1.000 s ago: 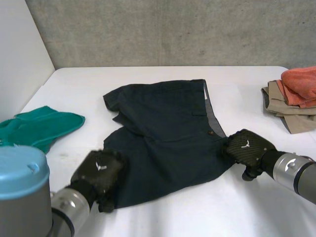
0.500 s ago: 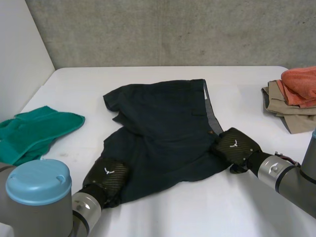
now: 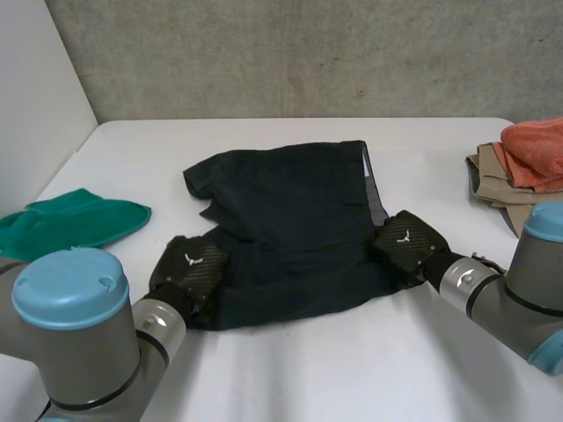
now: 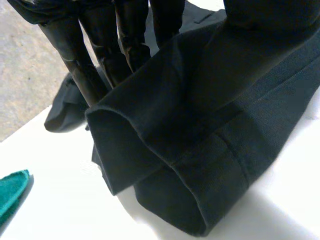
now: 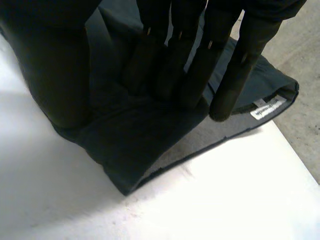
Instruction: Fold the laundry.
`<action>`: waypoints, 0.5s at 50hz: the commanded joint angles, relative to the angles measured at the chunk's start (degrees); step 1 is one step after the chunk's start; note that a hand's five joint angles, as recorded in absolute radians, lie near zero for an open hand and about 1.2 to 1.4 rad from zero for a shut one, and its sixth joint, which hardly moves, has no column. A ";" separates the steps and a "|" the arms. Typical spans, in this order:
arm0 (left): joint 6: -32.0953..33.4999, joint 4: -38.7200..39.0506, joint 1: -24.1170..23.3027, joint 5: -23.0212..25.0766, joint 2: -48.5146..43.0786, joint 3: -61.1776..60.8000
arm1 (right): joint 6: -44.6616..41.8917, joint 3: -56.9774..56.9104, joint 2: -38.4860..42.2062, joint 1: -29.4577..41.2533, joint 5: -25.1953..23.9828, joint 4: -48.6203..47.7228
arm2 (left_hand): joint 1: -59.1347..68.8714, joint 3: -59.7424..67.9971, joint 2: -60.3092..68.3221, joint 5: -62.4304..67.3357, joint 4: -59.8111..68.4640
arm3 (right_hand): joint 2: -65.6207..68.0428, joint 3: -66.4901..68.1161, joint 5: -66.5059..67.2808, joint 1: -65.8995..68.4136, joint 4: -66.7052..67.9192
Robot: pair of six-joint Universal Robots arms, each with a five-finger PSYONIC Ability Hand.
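White table (image 3: 352, 369): left hand (image 3: 189, 266), right hand (image 3: 406, 244) pinch shorts (image 3: 290, 211); right wrist view: label (image 5: 269, 106).

The left hand (image 3: 189, 266) and right hand (image 3: 406, 242) are black, weave-patterned, each with a small white mark. The arms (image 3: 466, 283) are grey with light-blue caps (image 3: 70, 276).

So the shorts (image 3: 295, 211) are lying in the middle of the tabletop (image 3: 290, 369), with the waistband pointing right and the legs pointing left. The left robot hand (image 3: 189, 268) is sitting at their near left corner, on the leg hem. The right robot hand (image 3: 406, 246) is sitting at the near right corner by the waistband. Each one is pinching the fabric between fingers and thumb. A crumpled cloth (image 3: 75, 224) is lying by the left edge, well apart from the shorts. A pile of clothes (image 3: 519, 185) is sitting at the far right edge. A wall (image 3: 308, 53) is running along behind the tabletop.
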 commanded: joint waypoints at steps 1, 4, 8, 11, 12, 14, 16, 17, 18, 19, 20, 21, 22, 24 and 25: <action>0.52 -1.90 -0.23 0.28 1.12 1.58 | -0.07 -0.61 -1.07 -0.38 4.72 0.82 | 14.65 12.14 11.57 12.36 11.44 | 14.12 14.58 42.21 15.49 14.59; 2.45 -6.71 -0.85 0.37 4.01 1.32 | -0.16 0.70 -7.38 -0.56 7.36 4.06 | 14.65 12.14 11.57 12.36 11.44 | 14.12 14.58 42.21 15.49 14.59; 4.39 -15.32 -1.90 0.46 8.49 1.76 | -0.60 3.08 -16.09 -0.82 8.86 14.34 | 14.65 12.14 11.57 12.36 11.44 | 14.12 14.58 42.21 15.49 14.59; 4.65 -20.70 -2.69 0.46 11.58 2.11 | -0.95 3.26 -21.00 -1.52 9.47 24.33 | 14.65 12.14 11.57 12.36 11.44 | 14.12 14.58 42.21 15.49 14.59; 4.83 -24.20 -3.39 0.55 13.50 2.20 | -1.30 3.34 -22.16 -2.05 9.56 27.16 | 14.65 12.14 11.57 12.36 11.44 | 14.12 14.58 42.21 15.49 14.59; 4.83 -27.64 -4.19 0.63 15.18 2.37 | -2.79 3.43 -24.00 -3.28 9.56 33.49 | 14.65 12.14 11.57 12.36 11.44 | 14.12 14.58 42.21 15.49 14.59; 4.57 -31.59 -5.59 0.98 17.29 2.81 | -6.39 3.87 -26.47 -4.51 9.65 41.85 | 14.65 12.14 11.57 12.36 11.44 | 14.12 14.58 42.21 15.49 14.59; 4.48 -32.57 -6.03 0.90 17.82 2.99 | -7.71 4.05 -27.08 -4.77 9.30 43.87 | 14.65 12.14 11.57 12.36 11.44 | 14.12 14.58 42.21 15.49 14.59; 4.39 -32.76 -6.30 0.90 18.26 3.34 | -8.50 4.22 -27.44 -4.86 8.86 45.02 | 14.65 12.14 11.57 12.36 11.44 | 14.12 14.58 42.21 15.49 14.59; 4.30 -32.24 -6.47 0.90 18.35 3.69 | -9.03 4.40 -27.61 -4.95 8.16 44.60 | 14.65 12.14 11.57 12.36 11.44 | 14.12 14.58 42.21 15.49 14.59; 4.13 -30.14 -6.48 0.81 18.01 4.39 | -8.69 4.57 -27.62 -4.86 7.98 43.29 | 14.65 12.14 11.57 12.36 11.44 | 6.18 6.65 34.28 7.55 6.66; 4.13 -28.82 -6.48 0.81 17.74 4.57 | -8.08 4.92 -27.53 -4.95 7.98 41.36 | 14.65 12.14 11.57 12.36 11.44 | -7.22 -6.75 20.88 -5.85 -6.74; 4.13 -27.41 -6.48 0.81 17.48 4.74 | -7.20 5.45 -27.53 -4.86 7.89 39.17 | 14.65 12.14 11.57 12.36 11.44 | -18.34 -17.88 9.75 -16.98 -17.87; 4.48 -23.03 -6.30 0.55 15.38 5.36 | -3.25 7.38 -27.53 -4.60 7.80 31.26 | 14.65 12.14 11.57 12.36 11.44 | -27.37 -26.90 0.73 -26.00 -26.89; 4.83 -21.61 -6.21 0.46 14.50 5.62 | -1.85 8.17 -27.53 -4.51 7.80 28.54 | 14.65 12.14 11.57 12.36 11.44 | -27.87 -27.40 0.22 -26.50 -27.40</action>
